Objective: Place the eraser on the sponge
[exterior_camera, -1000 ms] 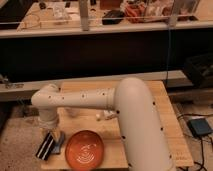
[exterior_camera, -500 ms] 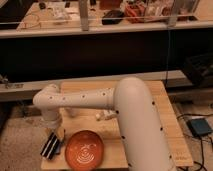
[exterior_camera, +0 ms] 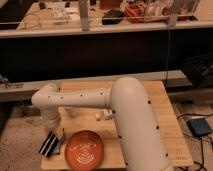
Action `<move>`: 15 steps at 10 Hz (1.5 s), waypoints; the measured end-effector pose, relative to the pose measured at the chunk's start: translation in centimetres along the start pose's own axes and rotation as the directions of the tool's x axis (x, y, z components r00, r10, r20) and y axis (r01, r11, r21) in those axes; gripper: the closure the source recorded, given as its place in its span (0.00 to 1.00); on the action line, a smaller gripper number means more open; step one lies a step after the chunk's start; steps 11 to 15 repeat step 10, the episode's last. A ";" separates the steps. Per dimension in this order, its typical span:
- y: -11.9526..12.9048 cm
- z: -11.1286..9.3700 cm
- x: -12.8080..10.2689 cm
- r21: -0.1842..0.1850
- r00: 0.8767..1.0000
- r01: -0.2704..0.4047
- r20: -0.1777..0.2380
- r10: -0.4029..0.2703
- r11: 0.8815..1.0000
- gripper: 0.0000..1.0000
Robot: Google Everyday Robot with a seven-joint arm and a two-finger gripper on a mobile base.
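My gripper (exterior_camera: 50,143) hangs low over the front left corner of the wooden table (exterior_camera: 165,115), just left of the orange round dish (exterior_camera: 85,148). Its dark fingers point down and to the left. The white arm (exterior_camera: 125,105) sweeps from the lower right across the table to it. A small pale object (exterior_camera: 105,116), possibly the eraser, lies on the table behind the dish, close under the arm. The sponge does not show; the gripper or arm may be covering it.
A flat blue-grey box (exterior_camera: 200,126) with cables lies on the floor to the right of the table. A dark counter (exterior_camera: 100,55) runs behind it, with cluttered benches beyond. The gripper is close to the table's left and front edges.
The gripper has crept slightly to the right, towards the dish. The dish and the pale object have stayed put.
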State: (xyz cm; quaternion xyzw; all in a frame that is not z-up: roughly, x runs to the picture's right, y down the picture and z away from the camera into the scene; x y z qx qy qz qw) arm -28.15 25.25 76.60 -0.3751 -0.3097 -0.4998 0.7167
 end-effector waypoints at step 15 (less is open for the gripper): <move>5.9 -5.2 3.5 0.126 0.903 -0.417 -0.059 0.426 0.900 0.20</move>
